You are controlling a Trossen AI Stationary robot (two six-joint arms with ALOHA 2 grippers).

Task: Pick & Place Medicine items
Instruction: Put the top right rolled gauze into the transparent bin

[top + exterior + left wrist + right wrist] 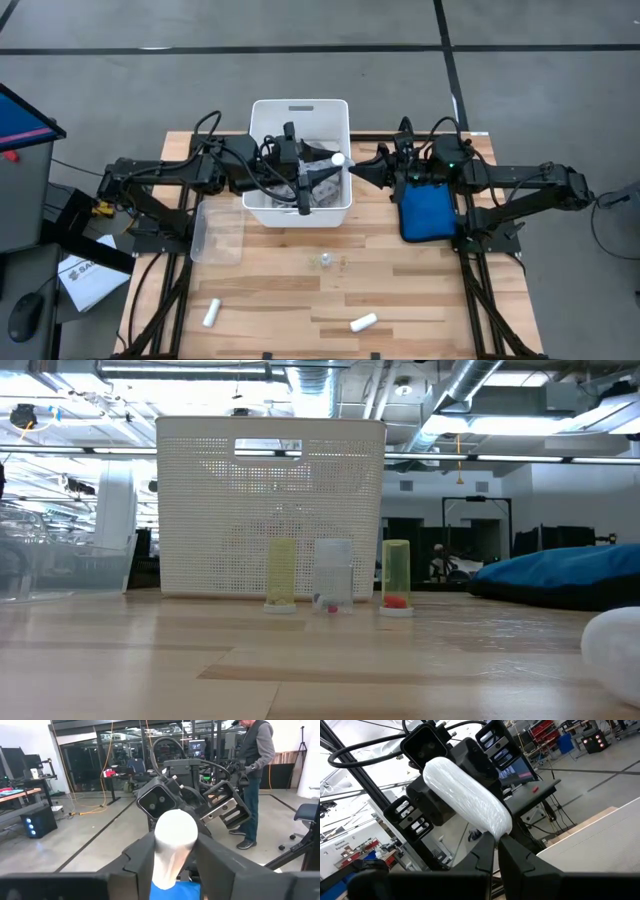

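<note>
Pinching one white tube (338, 160) above the bin's rim (349, 150), both hands (322, 178) meet.

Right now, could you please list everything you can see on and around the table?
White bin: one, white, table's back centre.
Held tube: one, white, over the bin.
Loose tubes: two, white, table front, apart.
Vials: three, two yellowish, one clear, upright before the bin.
Pouch: one, blue, right of bin.
Clear tray: one, transparent, left of bin.
Person: one, dark vest, room behind.
Left gripper: closed on the held tube.
Right gripper: shut, at the tube's tip.
</note>
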